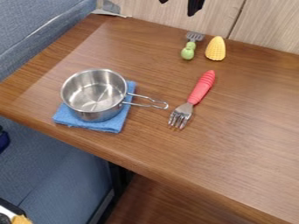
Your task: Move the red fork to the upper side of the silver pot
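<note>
Could snag the red fork point(201, 88), lying just right of the silver pot's point(102, 114) wire handle point(146, 105), if swung low, dragging pot and blue cloth point(119, 117). Might twist if pinched off-balance. Can see cloth beneath pot. Beyond, see end effector point(179, 3) released, mostly cut off.

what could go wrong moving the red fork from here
The tines of the red fork lie close to the end of the pot's handle, so a sideways drag might catch it. The silver pot sits on a blue cloth, which could slide if bumped. Carried low across the pot, the fork might clip its rim.
</note>
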Tool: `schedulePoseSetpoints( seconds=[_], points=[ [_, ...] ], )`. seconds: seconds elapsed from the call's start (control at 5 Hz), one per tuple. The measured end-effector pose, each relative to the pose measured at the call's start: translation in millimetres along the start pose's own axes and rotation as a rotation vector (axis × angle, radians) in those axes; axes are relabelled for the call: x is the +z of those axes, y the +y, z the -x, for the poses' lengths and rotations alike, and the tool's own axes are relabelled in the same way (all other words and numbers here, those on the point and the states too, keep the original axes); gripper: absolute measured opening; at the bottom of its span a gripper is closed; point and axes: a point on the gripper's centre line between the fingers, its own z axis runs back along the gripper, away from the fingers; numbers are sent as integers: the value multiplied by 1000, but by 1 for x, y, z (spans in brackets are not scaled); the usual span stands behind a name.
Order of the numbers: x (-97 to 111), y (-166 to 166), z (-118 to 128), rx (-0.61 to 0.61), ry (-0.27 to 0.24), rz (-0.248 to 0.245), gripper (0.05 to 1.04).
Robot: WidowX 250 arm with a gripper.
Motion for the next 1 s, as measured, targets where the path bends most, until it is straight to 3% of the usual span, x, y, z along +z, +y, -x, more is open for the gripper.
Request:
schedulePoseSetpoints(
  seconds=[0.4,1.0],
  points=[
    [-35,-13,19,14,93,23,1000],
    [-63,-72,50,11,145,69,1000]
  ],
)
